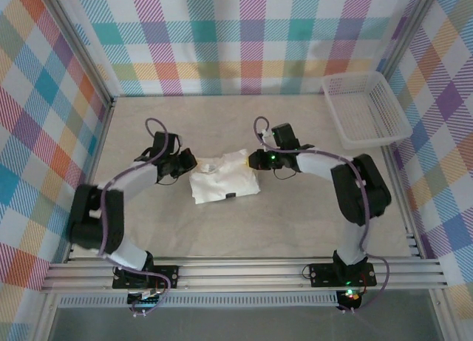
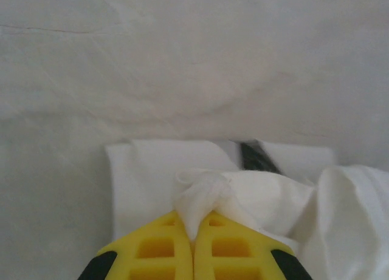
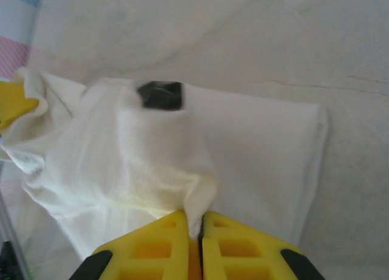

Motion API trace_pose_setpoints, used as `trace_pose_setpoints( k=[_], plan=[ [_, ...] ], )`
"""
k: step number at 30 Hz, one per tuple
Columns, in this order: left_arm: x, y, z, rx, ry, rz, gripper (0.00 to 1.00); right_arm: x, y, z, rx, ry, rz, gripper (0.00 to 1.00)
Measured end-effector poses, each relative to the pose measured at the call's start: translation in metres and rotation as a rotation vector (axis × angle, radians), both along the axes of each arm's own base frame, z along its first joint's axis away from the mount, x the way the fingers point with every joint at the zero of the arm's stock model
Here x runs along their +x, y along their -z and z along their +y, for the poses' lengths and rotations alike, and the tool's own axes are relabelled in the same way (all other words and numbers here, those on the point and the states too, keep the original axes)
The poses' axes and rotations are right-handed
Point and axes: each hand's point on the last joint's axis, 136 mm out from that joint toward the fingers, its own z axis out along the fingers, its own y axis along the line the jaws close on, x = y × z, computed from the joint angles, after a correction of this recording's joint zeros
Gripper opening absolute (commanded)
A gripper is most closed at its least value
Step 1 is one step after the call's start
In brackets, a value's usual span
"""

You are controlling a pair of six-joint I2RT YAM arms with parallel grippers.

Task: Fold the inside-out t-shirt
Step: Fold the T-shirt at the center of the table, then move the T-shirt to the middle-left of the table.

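The inside-out t-shirt (image 1: 224, 184) lies as a small white folded bundle in the middle of the table, its dark tag (image 1: 230, 196) near the front edge. My left gripper (image 1: 194, 163) is at its upper left corner. My right gripper (image 1: 253, 160) is at its upper right corner. In the left wrist view, the yellow jaws of the left gripper (image 2: 194, 228) are shut on a pinch of the t-shirt (image 2: 158, 177). The right wrist view has the right gripper (image 3: 196, 225) likewise pinching a fold of the t-shirt (image 3: 255, 140), with the tag (image 3: 160, 95) beyond.
A white plastic mesh basket (image 1: 366, 108) stands at the back right corner. Checked walls close in the table on three sides. Beige table surface (image 1: 222, 119) surrounds the bundle.
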Motion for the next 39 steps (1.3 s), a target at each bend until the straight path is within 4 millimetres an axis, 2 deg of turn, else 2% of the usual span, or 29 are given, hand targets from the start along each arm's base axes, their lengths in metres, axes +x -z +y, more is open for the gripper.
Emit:
trace_pose_setpoints(
  k=[2,3,6,9,12,14,16,18,21,23,25,27,30,32,35,37,39],
  plan=[
    [0.004,0.024,0.002,0.022,0.001,0.047,0.34,-0.001,0.018,-0.002,-0.024,0.006,0.037,0.38],
    [0.004,0.03,0.003,0.028,0.003,0.061,0.39,-0.002,0.021,-0.003,-0.033,0.008,0.043,0.43],
    [0.006,0.028,0.005,0.037,0.005,0.054,0.52,-0.001,0.014,-0.008,-0.049,0.028,0.028,0.52],
    [0.006,0.0,0.009,0.045,-0.006,-0.005,0.6,-0.005,-0.016,-0.016,-0.046,0.054,-0.037,0.56],
    [0.0,-0.05,0.015,0.044,-0.027,-0.115,0.6,-0.012,-0.048,-0.024,-0.024,0.077,-0.101,0.58],
    [-0.011,-0.08,0.019,0.035,-0.035,-0.188,0.6,-0.017,-0.058,-0.028,-0.006,0.106,-0.107,0.59],
    [-0.029,-0.094,0.023,0.028,-0.039,-0.218,0.61,-0.023,-0.051,-0.031,0.005,0.133,-0.071,0.59],
    [-0.052,-0.097,0.027,0.025,-0.042,-0.221,0.64,-0.032,-0.032,-0.033,0.002,0.165,0.01,0.54],
    [-0.084,-0.1,0.036,0.028,-0.06,-0.221,0.79,-0.047,0.001,-0.028,0.001,0.209,0.179,0.43],
    [-0.102,-0.114,0.044,0.032,-0.085,-0.266,0.87,-0.061,0.017,-0.014,0.016,0.225,0.292,0.4],
    [-0.114,-0.134,0.053,0.031,-0.12,-0.331,0.92,-0.075,0.024,0.005,0.008,0.216,0.359,0.39],
    [-0.122,-0.147,0.062,0.037,-0.163,-0.382,0.98,-0.085,0.021,0.036,-0.002,0.181,0.381,0.34],
    [-0.127,-0.154,0.077,0.056,-0.247,-0.408,1.0,-0.074,0.005,0.099,0.04,0.134,0.349,0.33],
    [-0.126,-0.143,0.084,0.079,-0.296,-0.372,1.0,-0.061,-0.002,0.147,0.089,0.1,0.329,0.39],
    [-0.121,-0.117,0.093,0.127,-0.35,-0.272,1.0,-0.039,-0.003,0.201,0.132,0.05,0.303,0.53],
    [-0.118,-0.101,0.099,0.164,-0.376,-0.207,0.99,-0.029,-0.005,0.212,0.134,0.028,0.273,0.59],
    [-0.114,-0.082,0.104,0.194,-0.394,-0.132,0.98,-0.024,-0.009,0.205,0.124,0.018,0.246,0.62]
  ],
)
